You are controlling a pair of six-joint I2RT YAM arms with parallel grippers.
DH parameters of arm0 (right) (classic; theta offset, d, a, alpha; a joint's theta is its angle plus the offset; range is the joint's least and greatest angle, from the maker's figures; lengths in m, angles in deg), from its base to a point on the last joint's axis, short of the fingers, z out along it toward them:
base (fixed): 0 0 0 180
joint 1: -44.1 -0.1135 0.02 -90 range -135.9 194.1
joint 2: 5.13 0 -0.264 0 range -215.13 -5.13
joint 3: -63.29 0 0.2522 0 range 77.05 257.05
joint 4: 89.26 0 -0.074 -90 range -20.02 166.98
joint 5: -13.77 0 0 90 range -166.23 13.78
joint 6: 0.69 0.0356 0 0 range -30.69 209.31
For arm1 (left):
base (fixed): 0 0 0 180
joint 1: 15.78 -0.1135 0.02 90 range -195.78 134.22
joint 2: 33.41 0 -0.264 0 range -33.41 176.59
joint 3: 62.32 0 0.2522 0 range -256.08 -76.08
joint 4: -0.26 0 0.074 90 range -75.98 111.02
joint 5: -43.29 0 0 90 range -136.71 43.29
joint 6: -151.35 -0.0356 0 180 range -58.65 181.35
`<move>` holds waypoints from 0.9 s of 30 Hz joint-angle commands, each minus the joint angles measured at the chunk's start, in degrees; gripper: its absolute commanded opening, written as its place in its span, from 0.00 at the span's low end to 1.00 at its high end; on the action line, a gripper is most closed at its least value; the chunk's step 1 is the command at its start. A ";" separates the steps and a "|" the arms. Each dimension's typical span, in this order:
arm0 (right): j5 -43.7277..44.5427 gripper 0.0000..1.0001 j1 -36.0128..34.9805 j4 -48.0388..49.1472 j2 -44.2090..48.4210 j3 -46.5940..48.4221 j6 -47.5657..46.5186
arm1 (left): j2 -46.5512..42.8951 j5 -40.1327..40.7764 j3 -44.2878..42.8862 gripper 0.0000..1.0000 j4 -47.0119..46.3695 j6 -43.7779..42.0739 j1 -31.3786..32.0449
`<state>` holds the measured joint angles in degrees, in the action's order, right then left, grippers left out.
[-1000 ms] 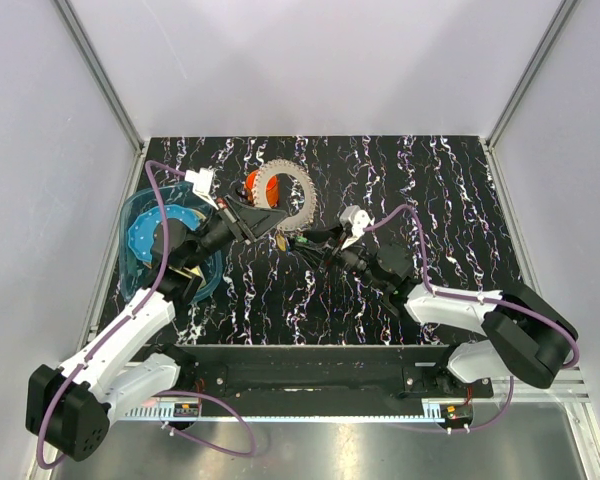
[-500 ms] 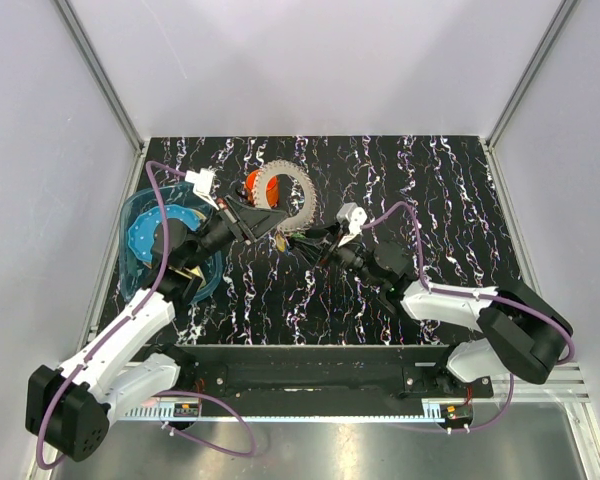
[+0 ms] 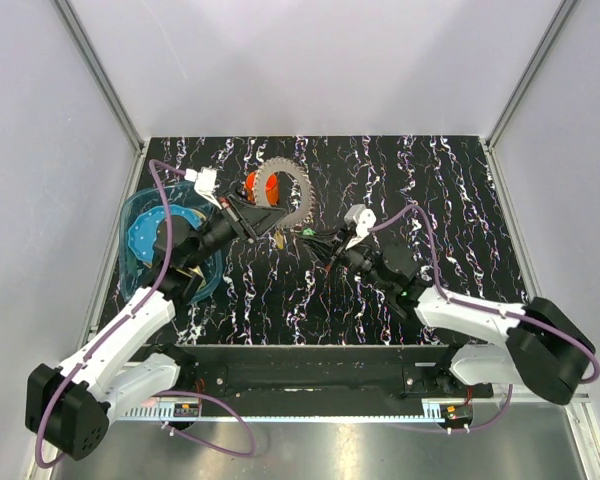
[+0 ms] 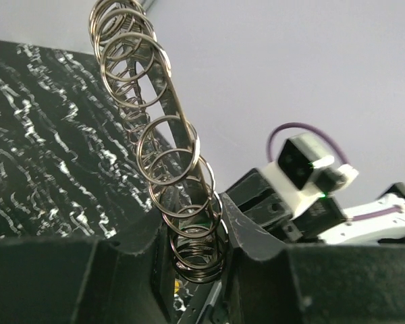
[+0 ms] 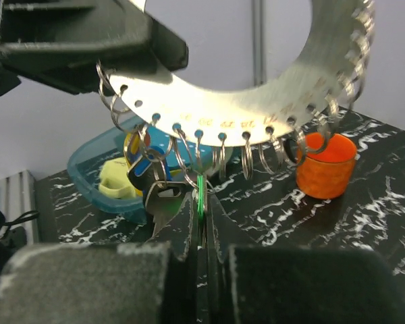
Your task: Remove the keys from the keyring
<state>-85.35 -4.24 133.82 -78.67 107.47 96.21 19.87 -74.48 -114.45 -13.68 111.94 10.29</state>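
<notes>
Metal keyring [image 5: 256, 108] stiff; left gripper [image 4: 192, 255] clamps rim. Right gripper [image 5: 201, 233] pinches green key [image 5: 200, 190], lower centre; likely light, slippery, so hold head.

We note: silver-grey keyring [image 5: 256, 101]; green key [image 5: 200, 190]; orange cup [image 5: 324, 165]; translucent blue tub [image 3: 140, 225]; table [image 3: 450, 190] black, white marbled streaks.

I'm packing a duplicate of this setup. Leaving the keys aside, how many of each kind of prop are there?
Keyring: 1
Orange cup: 1
Blue tub: 1
Pale yellow item inside the tub, kind unclear: 1
Bright blue scalloped item inside the tub, kind unclear: 1
Total: 5
</notes>
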 commanded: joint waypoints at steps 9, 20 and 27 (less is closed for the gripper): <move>8.86 0.00 -0.35 -34.94 12.45 6.67 -6.63 | 1.57 7.38 6.80 0.00 -4.63 -4.98 1.01; 7.46 0.00 -0.27 -44.97 12.37 13.34 -20.33 | -8.35 11.93 11.12 0.48 10.00 -10.06 1.01; 4.04 0.00 -0.27 -45.41 10.87 15.46 -23.94 | -15.48 12.83 10.87 0.62 21.89 -15.86 1.01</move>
<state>-78.97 -4.59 86.87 -67.70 119.34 76.82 7.37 -63.90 -103.54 1.33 101.19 11.49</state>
